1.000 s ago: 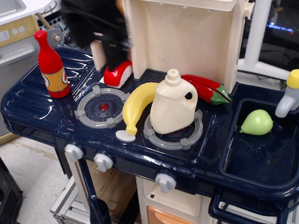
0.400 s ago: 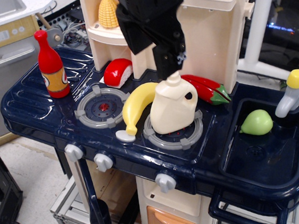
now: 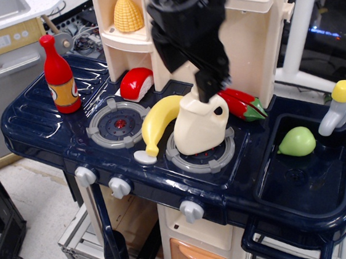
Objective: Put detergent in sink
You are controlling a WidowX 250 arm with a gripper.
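Observation:
The cream-white detergent jug [image 3: 199, 128] stands upright on the right burner of the toy stove, handle to the right. My black gripper [image 3: 206, 90] comes down from above and sits right at the jug's top, hiding its cap. The fingers are open, not closed on it. The dark navy sink [image 3: 311, 180] lies to the right, with a grey faucet and yellow knob [image 3: 337, 107] at its back right corner. A green pear [image 3: 297, 142] lies inside the sink at the back.
A yellow banana [image 3: 159, 121] lies just left of the jug and a red chili pepper [image 3: 241, 103] behind it. A red sauce bottle [image 3: 59, 76] stands at the left. A red-and-white sushi piece [image 3: 136, 84] and a corn cob [image 3: 127, 14] sit by the cream shelf unit.
My gripper swept from the upper left to above the jug, then dropped lower and slightly right, now covering the cap. The jug has not moved.

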